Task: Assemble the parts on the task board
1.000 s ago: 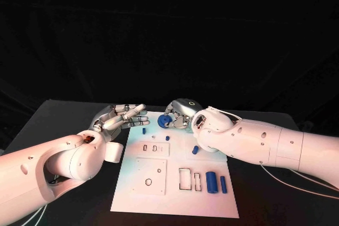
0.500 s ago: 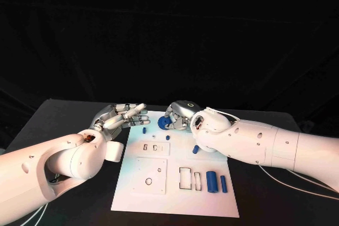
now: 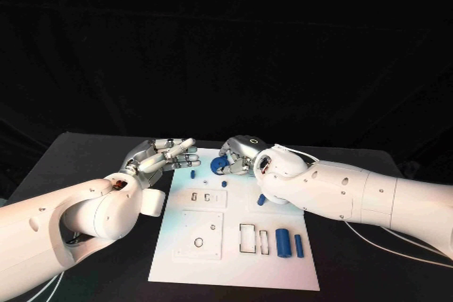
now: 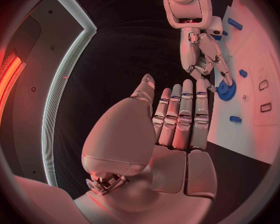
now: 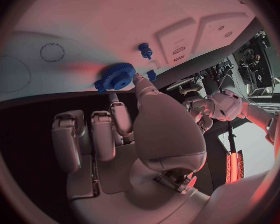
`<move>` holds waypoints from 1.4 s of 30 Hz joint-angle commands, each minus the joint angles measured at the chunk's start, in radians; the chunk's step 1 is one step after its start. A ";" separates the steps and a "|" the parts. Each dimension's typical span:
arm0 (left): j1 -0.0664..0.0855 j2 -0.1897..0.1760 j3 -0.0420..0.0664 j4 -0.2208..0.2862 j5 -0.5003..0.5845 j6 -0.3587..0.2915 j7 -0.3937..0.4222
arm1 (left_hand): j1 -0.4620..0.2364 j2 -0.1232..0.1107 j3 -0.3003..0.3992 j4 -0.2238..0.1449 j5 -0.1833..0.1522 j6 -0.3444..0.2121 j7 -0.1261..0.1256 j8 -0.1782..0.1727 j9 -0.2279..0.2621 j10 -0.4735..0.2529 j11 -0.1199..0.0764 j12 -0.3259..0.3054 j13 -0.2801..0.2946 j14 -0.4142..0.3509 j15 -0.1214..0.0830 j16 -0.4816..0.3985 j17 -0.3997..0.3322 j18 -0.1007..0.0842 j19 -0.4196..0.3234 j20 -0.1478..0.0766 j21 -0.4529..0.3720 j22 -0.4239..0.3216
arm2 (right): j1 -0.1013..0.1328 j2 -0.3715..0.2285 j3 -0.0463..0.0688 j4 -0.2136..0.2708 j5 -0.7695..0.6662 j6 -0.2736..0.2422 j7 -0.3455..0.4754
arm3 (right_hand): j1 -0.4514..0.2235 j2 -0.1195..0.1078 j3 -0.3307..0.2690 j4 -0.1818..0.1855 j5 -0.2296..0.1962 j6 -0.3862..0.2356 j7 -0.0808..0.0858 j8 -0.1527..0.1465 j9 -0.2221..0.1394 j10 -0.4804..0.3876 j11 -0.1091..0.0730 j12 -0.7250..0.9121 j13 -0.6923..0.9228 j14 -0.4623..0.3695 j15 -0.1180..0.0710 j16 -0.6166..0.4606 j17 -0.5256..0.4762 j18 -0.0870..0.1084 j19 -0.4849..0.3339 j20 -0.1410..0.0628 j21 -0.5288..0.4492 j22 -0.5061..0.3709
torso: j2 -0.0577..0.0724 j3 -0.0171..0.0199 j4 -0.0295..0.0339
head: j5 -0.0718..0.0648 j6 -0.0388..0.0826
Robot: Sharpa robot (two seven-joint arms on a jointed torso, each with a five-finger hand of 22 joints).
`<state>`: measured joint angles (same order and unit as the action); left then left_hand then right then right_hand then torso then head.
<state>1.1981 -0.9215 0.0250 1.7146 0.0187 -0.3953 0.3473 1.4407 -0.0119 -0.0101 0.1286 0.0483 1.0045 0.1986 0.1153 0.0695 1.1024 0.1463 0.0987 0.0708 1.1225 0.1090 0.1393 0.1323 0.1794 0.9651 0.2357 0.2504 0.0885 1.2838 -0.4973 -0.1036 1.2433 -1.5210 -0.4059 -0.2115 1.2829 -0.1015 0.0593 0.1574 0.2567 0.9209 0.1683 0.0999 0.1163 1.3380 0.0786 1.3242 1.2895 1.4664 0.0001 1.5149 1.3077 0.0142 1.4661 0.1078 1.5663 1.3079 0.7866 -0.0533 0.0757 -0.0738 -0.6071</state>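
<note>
At nine o'clock of the task board [image 3: 179, 263], the left hand [image 3: 160, 158] hovers beside the board's far left corner with its fingers held straight, side by side and empty; the left wrist view shows the same flat, unloaded palm. It grips nothing, so it is free to brace the board if the plate slides.

Moving right, two small blue pegs [image 3: 192, 174] stand near the board's twelve o'clock edge, with recessed slots just below them toward six o'clock.

At about half past eleven of the board's middle, the blue gear [image 3: 219, 163] sits at the far edge, and the right hand [image 3: 241, 154] has its fingertips [image 5: 137, 79] on it, thumb against the toothed rim. Whether the gear is lifted or resting on the plate I cannot tell.

To do this step well, I judge the hand should keep the gear level, line its bore over its post before lowering, and press straight down rather than sideways, since a tilted gear would likely jam.

Further toward four o'clock, blue cylinders [image 3: 282, 242] lie near the board's right edge, awaiting their turn.
</note>
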 commanded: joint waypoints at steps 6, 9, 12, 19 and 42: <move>0.001 0.000 0.001 0.002 -0.005 0.017 0.002 | 0.011 0.003 0.001 -0.006 0.003 0.000 0.004 -0.008 -0.001 -0.002 0.005 -0.006 -0.002 0.003 0.003 -0.008 0.002 0.005 0.006 0.002 0.001 -0.002 | 0.000 -0.005 -0.001 0.000 0.027 0.051 0.016 | -0.018 0.009 -0.006 0.028 0.027 0.016 -0.004 0.000 0.008 0.005 0.003 0.004 0.011 0.080 0.008 0.007 0.154 -0.014 0.104 0.009 0.004 0.262 | 0.000 0.0000 -0.0002 | 0.000 0.000; 0.001 0.001 0.001 0.001 -0.005 0.016 0.000 | 0.011 0.003 0.000 -0.007 0.003 0.000 0.005 -0.008 -0.001 -0.002 0.006 -0.007 -0.002 0.003 0.003 -0.009 0.002 0.005 0.006 0.002 0.001 -0.002 | 0.000 -0.006 -0.001 -0.001 0.034 0.064 0.014 | -0.014 0.019 -0.002 0.031 0.037 0.024 -0.006 0.001 0.011 0.010 0.001 0.009 0.017 0.081 0.006 0.009 0.159 -0.014 0.105 0.008 0.005 0.263 | 0.000 -0.0001 -0.0004 | -0.001 -0.001; 0.001 0.002 0.001 0.000 -0.005 0.015 -0.001 | 0.011 0.003 0.000 -0.007 0.003 0.000 0.005 -0.008 -0.001 -0.002 0.006 -0.007 -0.002 0.003 0.003 -0.009 0.002 0.005 0.006 0.002 0.001 -0.002 | -0.001 -0.006 -0.001 -0.004 0.040 0.075 0.010 | -0.016 0.024 -0.002 0.035 0.039 0.029 -0.007 0.002 0.012 0.011 0.000 0.010 0.019 0.081 0.006 0.010 0.159 -0.014 0.105 0.008 0.005 0.263 | 0.000 -0.0001 -0.0001 | -0.001 -0.001; 0.001 0.003 0.001 -0.001 -0.005 0.015 -0.001 | 0.011 0.004 0.000 -0.007 0.003 -0.001 0.006 -0.009 -0.001 -0.003 0.007 -0.009 -0.002 0.003 0.004 -0.010 0.002 0.005 0.006 0.002 0.001 -0.002 | -0.001 -0.006 -0.002 -0.010 0.044 0.082 0.001 | -0.027 0.028 -0.006 0.047 0.044 0.029 -0.007 -0.001 0.013 0.011 0.000 0.010 0.019 0.081 0.005 0.010 0.160 -0.014 0.105 0.007 0.005 0.263 | 0.000 0.0005 0.0003 | -0.002 -0.001; 0.001 -0.004 0.001 -0.003 -0.005 0.013 0.000 | 0.011 0.004 0.000 -0.007 0.003 -0.001 0.006 -0.009 -0.001 -0.003 0.007 -0.009 -0.002 0.003 0.004 -0.010 0.002 0.005 0.006 0.002 0.001 -0.002 | 0.001 -0.132 0.001 0.122 0.035 -0.035 -0.001 | -0.030 0.029 -0.008 0.052 0.048 0.034 -0.008 -0.001 0.015 0.021 -0.001 0.021 0.031 0.081 0.005 0.011 0.161 -0.014 0.105 0.006 0.005 0.263 | 0.000 0.0015 -0.0019 | 0.000 0.002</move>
<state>1.1981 -0.9266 0.0250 1.7105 0.0184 -0.3955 0.3424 1.4446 -0.0080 -0.0101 0.1287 0.0483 1.0045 0.1986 0.1114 0.0695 1.1024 0.1463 0.0950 0.0701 1.1224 0.1090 0.1344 0.1331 0.1794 0.9650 0.2358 0.2503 0.0877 1.2838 -0.6256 -0.1035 1.3561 -1.4760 -0.3973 -0.2095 1.2594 -0.0779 0.0499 0.2030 0.2999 0.9487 0.1625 0.0981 0.1306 1.3525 0.0786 1.3404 1.3081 1.4664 0.0000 1.5201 1.3073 0.0142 1.4661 0.1106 1.5662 1.3073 0.7866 -0.0523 0.0741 -0.0729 -0.6059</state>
